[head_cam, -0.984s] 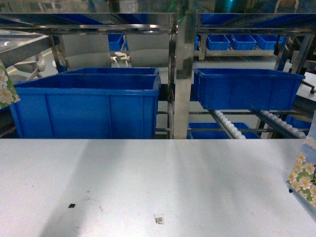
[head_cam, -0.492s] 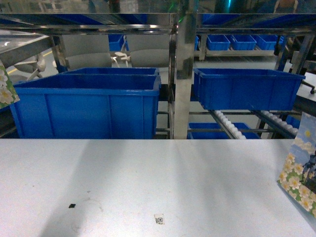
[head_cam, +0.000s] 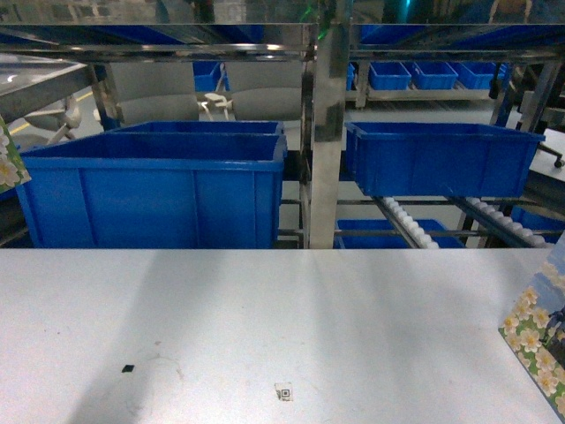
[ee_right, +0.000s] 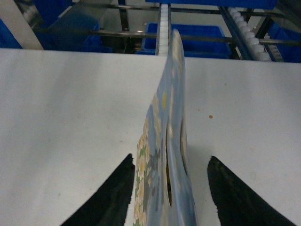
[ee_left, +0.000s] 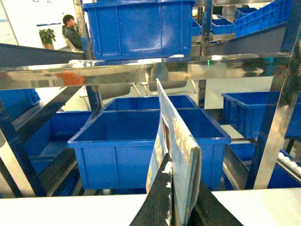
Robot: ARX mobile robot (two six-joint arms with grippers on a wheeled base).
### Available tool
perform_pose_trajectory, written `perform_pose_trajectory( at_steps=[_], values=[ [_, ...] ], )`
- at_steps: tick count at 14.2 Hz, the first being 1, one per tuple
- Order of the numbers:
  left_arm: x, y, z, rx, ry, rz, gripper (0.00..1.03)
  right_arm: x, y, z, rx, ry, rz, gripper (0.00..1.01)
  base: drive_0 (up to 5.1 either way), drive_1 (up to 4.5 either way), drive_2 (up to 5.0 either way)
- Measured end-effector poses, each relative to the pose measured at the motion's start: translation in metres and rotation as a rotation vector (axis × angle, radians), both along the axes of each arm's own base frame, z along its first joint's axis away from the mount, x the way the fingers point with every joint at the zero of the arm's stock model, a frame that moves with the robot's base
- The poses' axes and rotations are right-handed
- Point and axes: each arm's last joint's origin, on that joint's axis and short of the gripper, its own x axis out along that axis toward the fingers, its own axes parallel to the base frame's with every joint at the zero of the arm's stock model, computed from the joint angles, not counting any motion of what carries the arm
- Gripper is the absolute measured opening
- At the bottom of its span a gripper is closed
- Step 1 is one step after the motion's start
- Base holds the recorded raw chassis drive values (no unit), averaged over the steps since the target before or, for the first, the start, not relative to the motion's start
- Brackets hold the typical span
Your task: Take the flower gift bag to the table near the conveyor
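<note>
Right flower gift bag (ee_right: 165, 141): flattened, seen edge-on between the right gripper (ee_right: 170, 197) fingers, which stand spread on either side with gaps visible; the bag rests on the right part of the tabletop (head_cam: 265, 327). In the head view its flowered face shows at the right edge. A second flower gift bag (ee_left: 176, 155) is clamped by the left gripper (ee_left: 181, 207), held upright before the blue bins (ee_left: 146, 141); only a corner shows at the head view's left edge.

Step in hand, by judgement: placement of the right bag near the conveyor (head_cam: 410, 225). Next move calls for a clean withdrawal without tipping the bag.

Against the earlier frames, the right bag sits lower; the left bag's corner has receded.
</note>
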Motion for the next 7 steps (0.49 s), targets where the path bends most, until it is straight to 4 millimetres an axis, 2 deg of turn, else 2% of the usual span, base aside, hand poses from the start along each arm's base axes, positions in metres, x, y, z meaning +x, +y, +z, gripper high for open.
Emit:
perform_pose_trajectory(
  at_steps=[2, 4, 5, 7],
  values=[
    [0.0, 0.0, 0.0, 0.0, 0.0, 0.0, 0.02, -0.004, 0.0, 0.013, 0.007, -0.025, -0.015, 0.69, 0.0, 0.0, 0.0],
    [0.0, 0.0, 0.0, 0.0, 0.0, 0.0, 0.02, -0.011, 0.0, 0.032, 0.006, -0.067, -0.025, 0.95, 0.0, 0.0, 0.0],
    [0.0, 0.0, 0.0, 0.0, 0.0, 0.0, 0.02, -0.016, -0.001, 0.04, 0.0, -0.088, -0.033, 1.0, 0.0, 0.0, 0.0],
    [0.0, 0.0, 0.0, 0.0, 0.0, 0.0, 0.02, -0.028, -0.005, 0.056, -0.021, -0.119, -0.073, 0.98, 0.0, 0.0, 0.0]
  ],
)
